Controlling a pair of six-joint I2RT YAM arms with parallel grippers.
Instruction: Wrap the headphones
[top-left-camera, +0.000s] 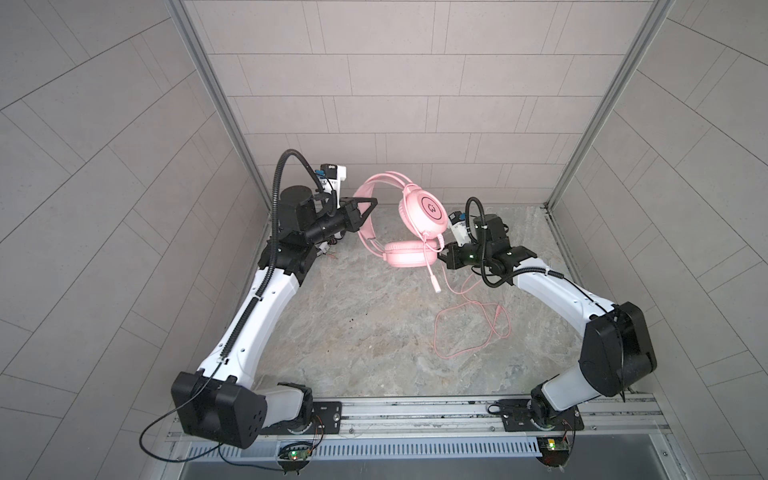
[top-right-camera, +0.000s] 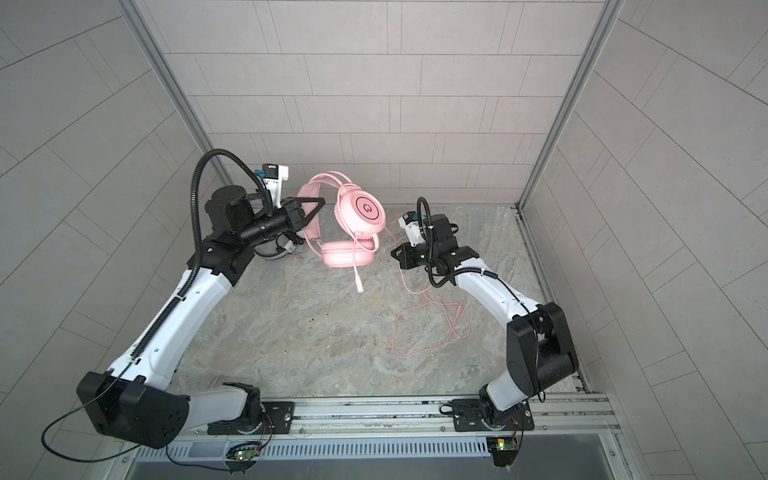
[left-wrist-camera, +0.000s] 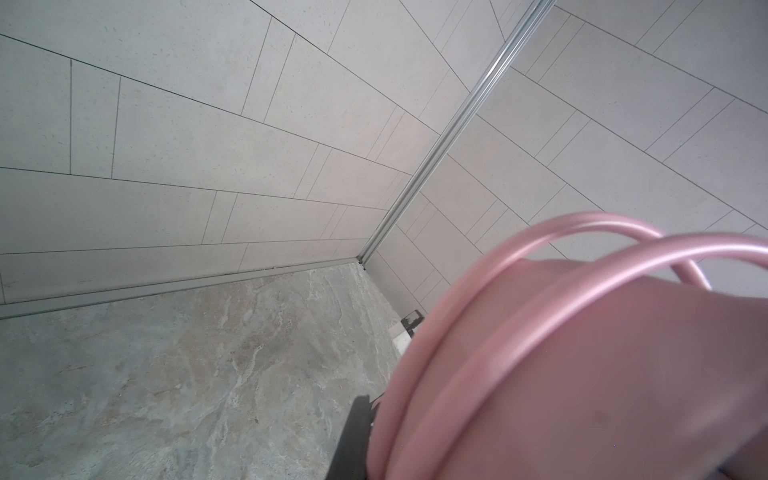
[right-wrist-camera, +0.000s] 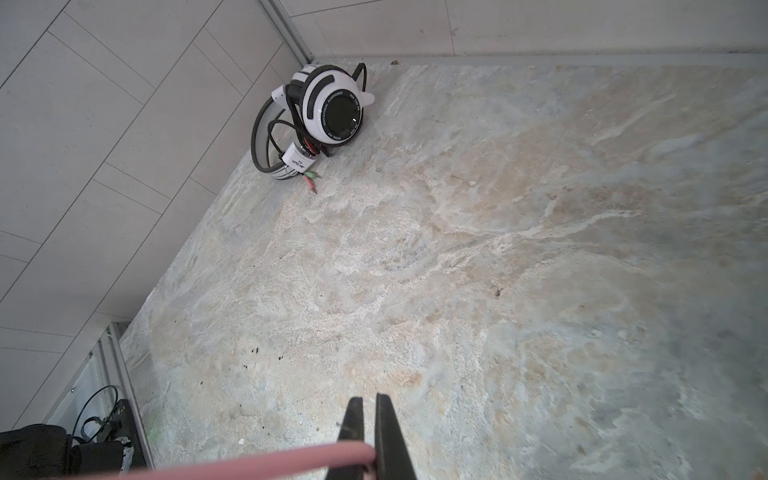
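Though half-hidden overhead, white headset (right-wrist-camera: 332, 110), right-wrist clear

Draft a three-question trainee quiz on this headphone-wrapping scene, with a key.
1. True or false: the right pincer is shut on the thin pink cable.
2. Fill in: the left pincer grips the all-pink over-ear headset with mic boom by its ____.
3. Where on the stone-patterned tabletop does the white-and-black over-ear headset lie? A: far left corner. B: centre. C: front edge.
Key: 1 true. 2 headband. 3 A.
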